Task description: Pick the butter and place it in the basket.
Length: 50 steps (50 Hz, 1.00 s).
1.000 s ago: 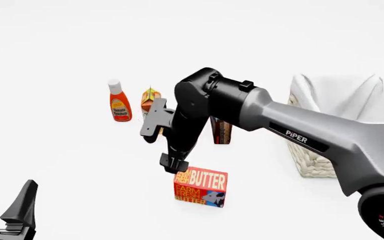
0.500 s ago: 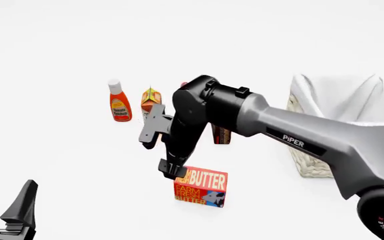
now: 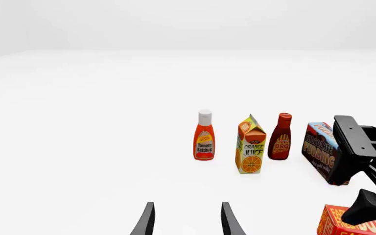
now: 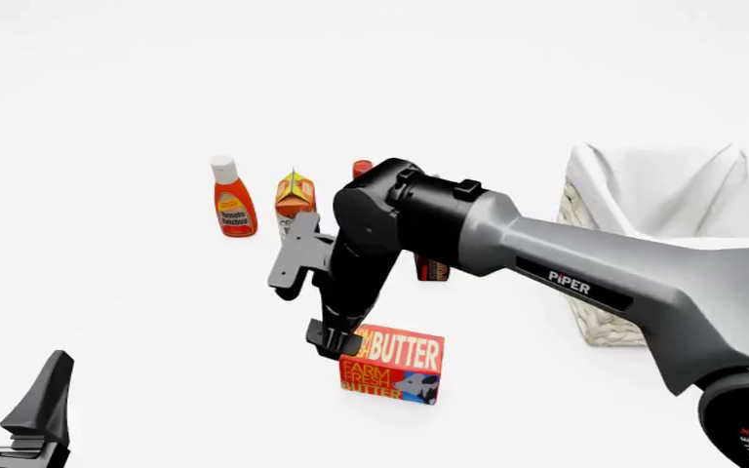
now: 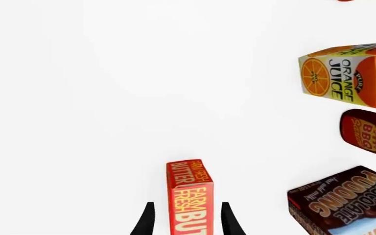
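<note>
The right gripper point(image 5: 184, 220) stands spread, a finger on either side of the butter point(image 4: 393, 365); wide bare table point(image 4: 128, 322) lies toward the released left gripper point(image 3: 184, 220).

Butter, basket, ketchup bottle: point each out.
butter point(image 4: 394, 366), front view, lettered front face.
basket point(image 4: 599, 317), front view, woven side wall.
ketchup bottle point(image 3: 204, 142), left wrist view, label on its body.
</note>
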Available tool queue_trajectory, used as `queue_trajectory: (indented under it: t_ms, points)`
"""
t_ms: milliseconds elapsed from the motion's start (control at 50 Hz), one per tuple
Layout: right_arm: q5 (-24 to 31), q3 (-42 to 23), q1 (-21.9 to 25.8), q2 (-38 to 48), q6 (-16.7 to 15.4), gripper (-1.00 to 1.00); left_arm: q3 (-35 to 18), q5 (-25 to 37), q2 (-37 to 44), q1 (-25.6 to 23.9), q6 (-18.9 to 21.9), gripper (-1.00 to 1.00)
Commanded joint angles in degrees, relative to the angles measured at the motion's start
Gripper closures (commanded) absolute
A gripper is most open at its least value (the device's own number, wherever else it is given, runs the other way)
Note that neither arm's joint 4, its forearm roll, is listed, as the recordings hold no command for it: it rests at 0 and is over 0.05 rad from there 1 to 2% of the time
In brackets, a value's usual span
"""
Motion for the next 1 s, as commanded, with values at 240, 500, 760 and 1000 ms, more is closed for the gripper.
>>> queue_trajectory:
  t_ms: [240, 500, 760, 1000]
  points:
    - [-1.5, 0.6, -0.6, 1.0, 0.2, -1.00, 0.0, 0.0, 0.0, 0.0, 0.0, -1.00]
    - [-1.2, 0.3, -2.0, 1.8, -0.7, -1.00, 0.0, 0.0, 0.0, 0.0, 0.0, -1.00]
    - [-2.7, 2.5, -1.8, 0.9, 0.4, -1.00, 0.0, 0.0, 0.0, 0.0, 0.0, -1.00]
    - [-3.3, 3.1, -1.6, 1.0, 0.7, -1.00, 0.0, 0.0, 0.0, 0.0, 0.0, -1.00]
